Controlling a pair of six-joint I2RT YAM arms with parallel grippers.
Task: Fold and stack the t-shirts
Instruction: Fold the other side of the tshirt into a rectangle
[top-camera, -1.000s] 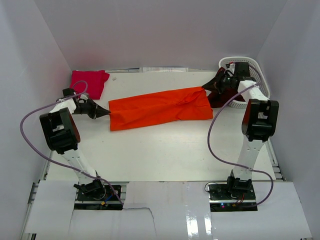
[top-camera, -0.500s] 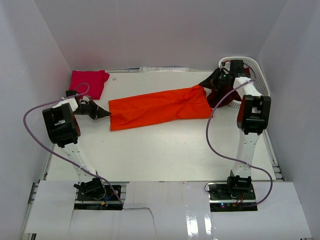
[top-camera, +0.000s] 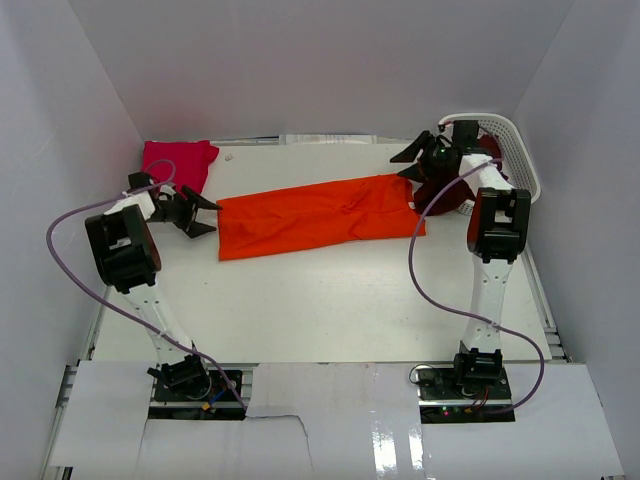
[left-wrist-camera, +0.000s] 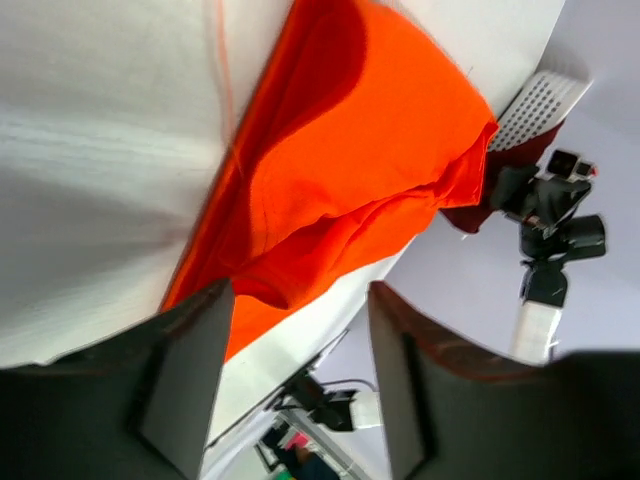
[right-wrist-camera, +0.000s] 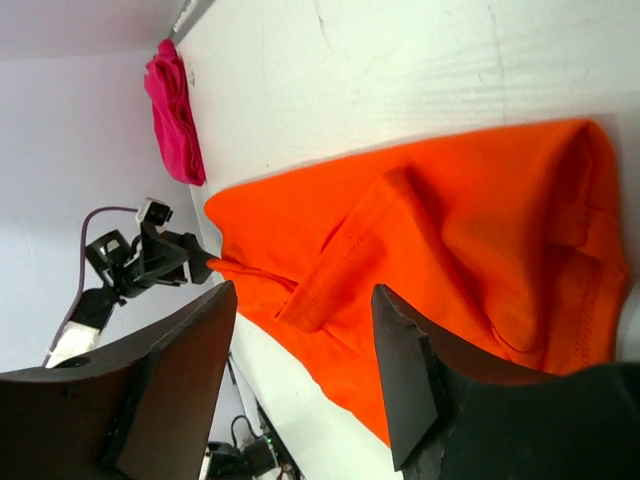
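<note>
White table (top-camera: 330, 300) is carrying everything. Orange t-shirt (top-camera: 315, 217) is lying across the middle of it as a long folded strip, slanting a bit, with the right end farther back and rumpled folds showing near that end. White basket (top-camera: 515, 150) is sitting at the far right corner. Pink t-shirt (top-camera: 178, 163) is lying folded at the far left corner, apart from the orange one. Maroon t-shirt (top-camera: 445, 195) is spilling out of the basket, just beside the orange strip's right end. Left gripper (top-camera: 212, 219) is hovering just off the strip's left end, jaws spread and gripping nothing. Right gripper (top-camera: 400, 167) is hanging over the strip's far right corner, jaws also spread, no cloth pinched.
</note>
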